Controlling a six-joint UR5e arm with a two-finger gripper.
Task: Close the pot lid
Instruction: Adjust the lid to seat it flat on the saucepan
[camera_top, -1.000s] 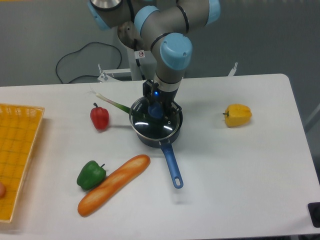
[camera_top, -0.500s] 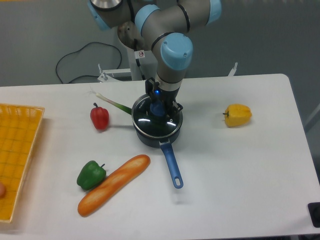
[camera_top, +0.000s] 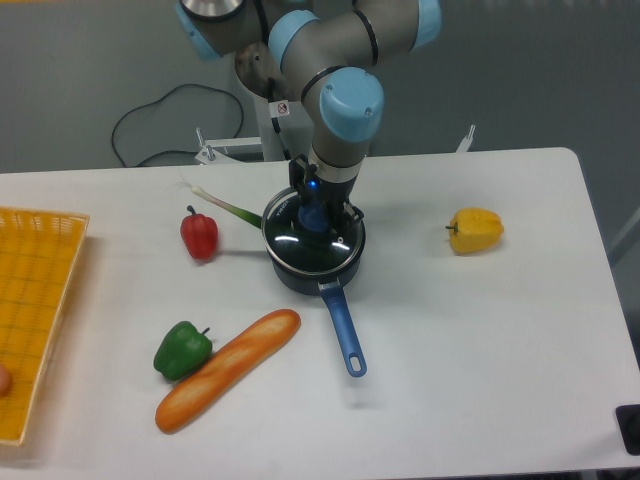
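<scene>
The claw grips the lid by its knob, over the pot. Lower it level and centred until the rim seats, then let go.

We view from one fixed camera, raised in front, facing the arm's base across the whole table, at middle distance.

1. Around my workspace: white table; grey wall behind, black cable looping on it.
2. Red pepper upright at left-centre; a green onion sticks out of the pot just behind it, angled.
3. Green pepper near the front left; a baguette lies diagonally, touching or just beside it.
4. Yellow pepper alone at right.
5. Yellow basket at the left edge, partly cropped.
</scene>
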